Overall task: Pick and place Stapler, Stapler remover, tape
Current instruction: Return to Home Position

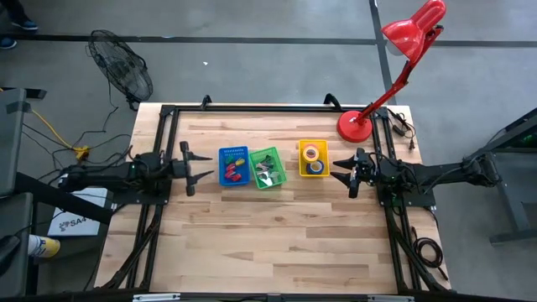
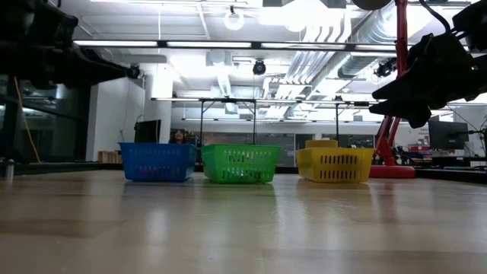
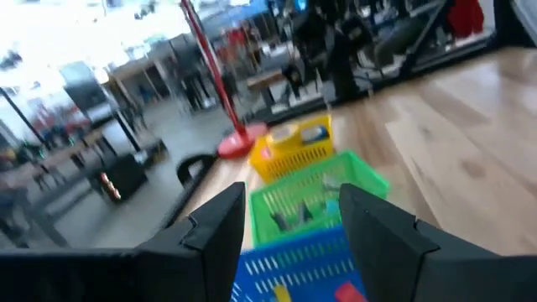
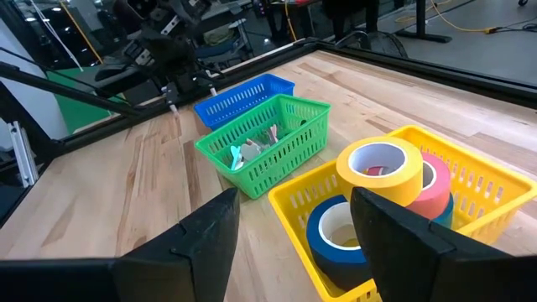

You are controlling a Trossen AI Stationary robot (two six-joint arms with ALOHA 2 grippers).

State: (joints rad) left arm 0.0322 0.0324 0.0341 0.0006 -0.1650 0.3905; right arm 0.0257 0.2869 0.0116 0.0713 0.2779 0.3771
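- Both pincers are half open, holding nothing: left gripper (image 1: 209, 166) just left of the blue plastic mesh bin (image 1: 233, 154), right gripper (image 1: 336, 169) just right of the yellow plastic mesh bin (image 1: 301, 159).
- The ring-shaped tape rolls (image 4: 403, 180) are piled in the yellow bin, with the top one above the rim. A careless right-arm swing could knock it out, imo.
- The red and yellow bits in the blue bin look like staplers (image 1: 234, 172). The stuff in the green plastic mesh bin (image 1: 264, 156) is too small to call.

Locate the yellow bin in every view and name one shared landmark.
High view: yellow bin, right of centre.
Low view: rightmost of three bins.
Left wrist view: farthest bin.
Right wrist view: nearest bin, holding tape.
Shared landmark: green bin beside it.
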